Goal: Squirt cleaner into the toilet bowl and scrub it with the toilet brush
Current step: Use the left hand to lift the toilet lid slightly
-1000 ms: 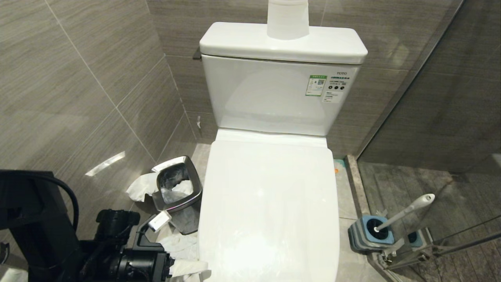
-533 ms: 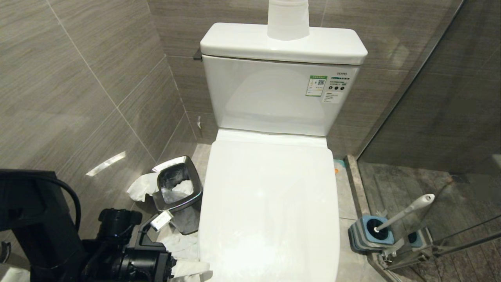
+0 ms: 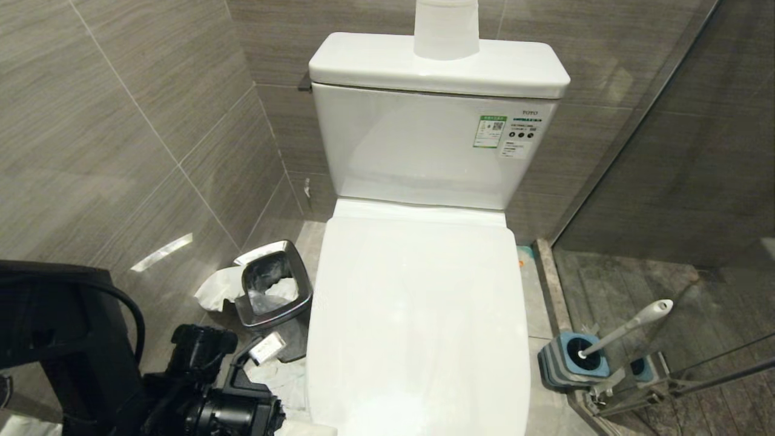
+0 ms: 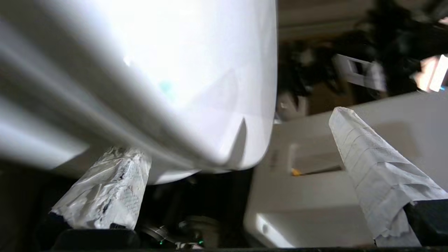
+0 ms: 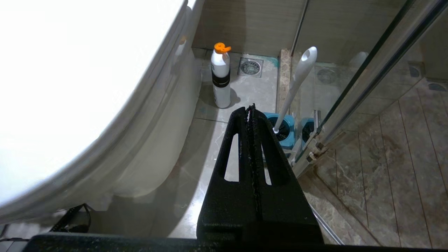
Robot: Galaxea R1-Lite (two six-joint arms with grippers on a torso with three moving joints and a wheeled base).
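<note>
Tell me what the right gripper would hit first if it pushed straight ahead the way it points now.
Most likely the toilet brush in its blue-topped holder. The right gripper, shut, points along the floor toward the far wall, and the holder sits just beyond its tip, slightly to one side. Depth is unclear, so it might slip past to the floor drain.

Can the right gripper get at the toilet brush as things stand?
Probably yes. The right gripper is shut and empty, with bare floor between it and the toilet brush, which stands free in its holder beside the glass partition.
</note>
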